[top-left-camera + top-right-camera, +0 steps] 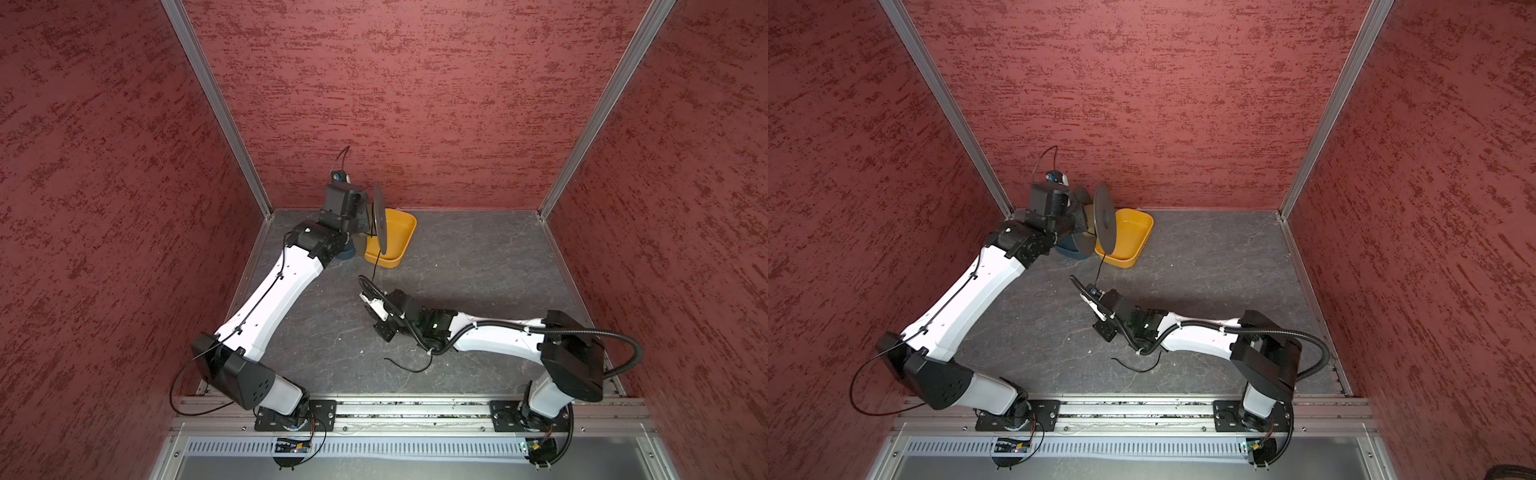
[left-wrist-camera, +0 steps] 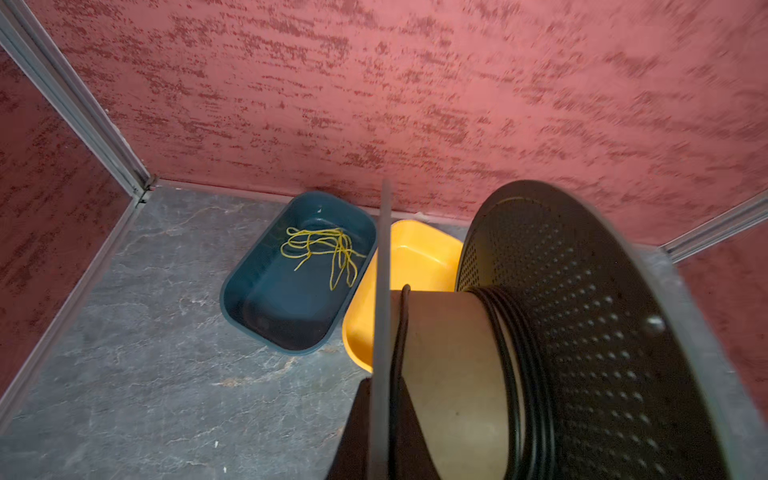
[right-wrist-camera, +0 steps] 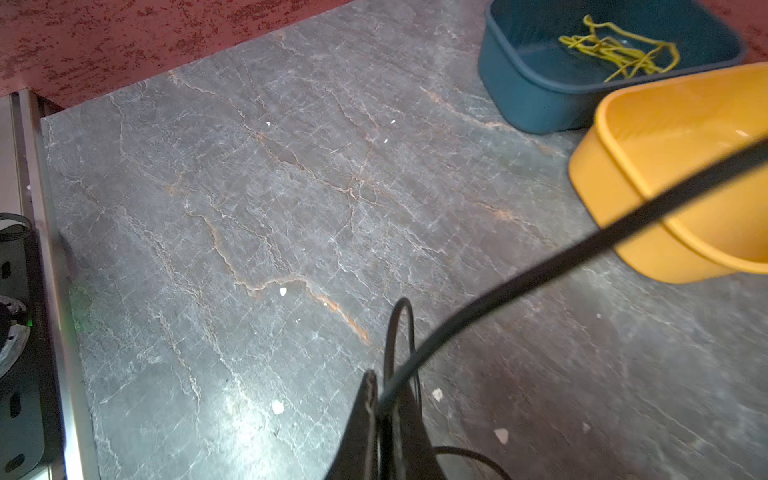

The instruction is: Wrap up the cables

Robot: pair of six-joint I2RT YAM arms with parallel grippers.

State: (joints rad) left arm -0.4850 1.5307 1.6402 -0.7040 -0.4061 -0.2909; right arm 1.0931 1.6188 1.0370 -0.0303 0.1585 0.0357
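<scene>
My left gripper [image 2: 382, 386] is shut on the thin flange of a black spool [image 1: 378, 218] [image 1: 1104, 220] and holds it upright above the bins. The spool's brown core [image 2: 449, 353] carries a few turns of the black cable [image 2: 528, 374] against the perforated flange [image 2: 582, 311]. From the spool the cable [image 1: 376, 266] [image 1: 1099, 266] runs taut down to my right gripper [image 1: 371, 291] [image 1: 1093, 290], which is shut on it just above the table. In the right wrist view the cable [image 3: 582, 249] leaves the right gripper [image 3: 380, 395] slanting across the yellow bin. A loose tail of the cable [image 1: 409, 365] [image 1: 1138, 365] lies on the table under the right arm.
A blue bin [image 2: 232, 282] [image 3: 519, 95] with yellow-green strands [image 2: 324, 249] stands at the back wall, partly under the left wrist [image 1: 347, 253]. A yellow bin [image 1: 405, 226] [image 1: 1133, 232] [image 3: 602, 166] sits beside it. Red walls close three sides of the grey stone table [image 1: 478, 266].
</scene>
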